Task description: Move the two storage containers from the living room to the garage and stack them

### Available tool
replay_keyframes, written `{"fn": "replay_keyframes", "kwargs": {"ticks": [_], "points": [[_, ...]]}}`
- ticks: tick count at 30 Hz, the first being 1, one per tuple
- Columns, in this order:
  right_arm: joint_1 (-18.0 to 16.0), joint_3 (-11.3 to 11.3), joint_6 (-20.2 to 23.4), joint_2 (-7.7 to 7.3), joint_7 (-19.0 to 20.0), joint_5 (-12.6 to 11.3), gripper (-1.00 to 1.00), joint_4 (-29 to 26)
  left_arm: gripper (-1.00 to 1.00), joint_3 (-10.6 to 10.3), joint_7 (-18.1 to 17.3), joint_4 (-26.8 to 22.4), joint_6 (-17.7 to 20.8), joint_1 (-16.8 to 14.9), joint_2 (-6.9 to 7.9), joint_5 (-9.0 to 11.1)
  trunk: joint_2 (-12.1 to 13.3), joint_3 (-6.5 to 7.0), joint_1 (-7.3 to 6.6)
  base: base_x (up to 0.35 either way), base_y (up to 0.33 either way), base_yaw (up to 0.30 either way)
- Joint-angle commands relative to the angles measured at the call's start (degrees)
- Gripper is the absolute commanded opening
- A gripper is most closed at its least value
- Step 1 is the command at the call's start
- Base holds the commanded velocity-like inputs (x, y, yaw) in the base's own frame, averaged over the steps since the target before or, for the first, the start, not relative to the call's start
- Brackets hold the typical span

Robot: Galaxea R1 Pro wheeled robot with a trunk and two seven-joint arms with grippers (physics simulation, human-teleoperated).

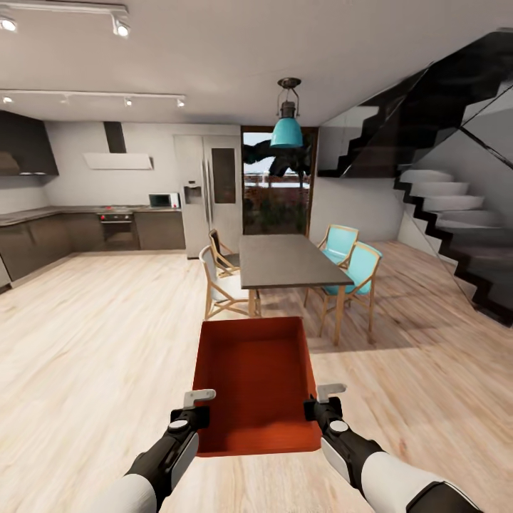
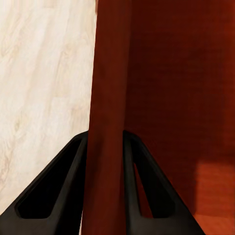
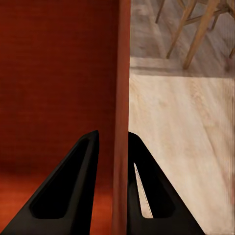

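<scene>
An orange-red open-top storage container [image 1: 255,385] is held in the air in front of the robot, above a light wood plank floor [image 1: 92,342], its long axis pointing away from the robot. The container is empty.

The left gripper [image 1: 194,413] clamps the container's left side wall near the robot's end; in the left wrist view its two black fingers [image 2: 58,200] sit one on each side of the thin wall [image 2: 108,122], pressed against it. The right gripper [image 1: 318,407] clamps the right side wall the same way, its black fingers [image 3: 68,191] closed on the wall [image 3: 122,98] from inside and outside.

Just beyond the container stands a dark-topped dining table [image 1: 288,260] with wooden legs, a white-seated chair and a dark-seated chair on its left and two turquoise chairs [image 1: 353,274] on its right. A turquoise pendant lamp [image 1: 287,128] hangs above the table. Farther left is a kitchen with dark cabinets [image 1: 43,239], an oven [image 1: 117,228] and a tall refrigerator [image 1: 206,192]. A dark staircase [image 1: 456,221] rises on the right.
</scene>
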Motion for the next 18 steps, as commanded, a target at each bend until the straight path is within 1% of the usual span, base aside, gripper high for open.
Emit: {"fn": "replay_keyframes", "kwargs": {"ticks": [1,18], "points": [[-0.1,-2.7,0.0,0.02,0.0,-2.3,-1.00,0.0,-1.00,1.5,3.4,-0.4,-0.5,0.0,1.56,-0.8,-0.1,-0.08,0.01,0.000,0.000,-0.290],[-0.1,-2.7,0.0,0.01,0.0,-2.3,-1.00,0.0,-1.00,1.5,3.4,-0.4,-0.5,0.0,1.56,-0.8,-0.1,-0.08,0.01,0.000,0.000,-0.290]]}}
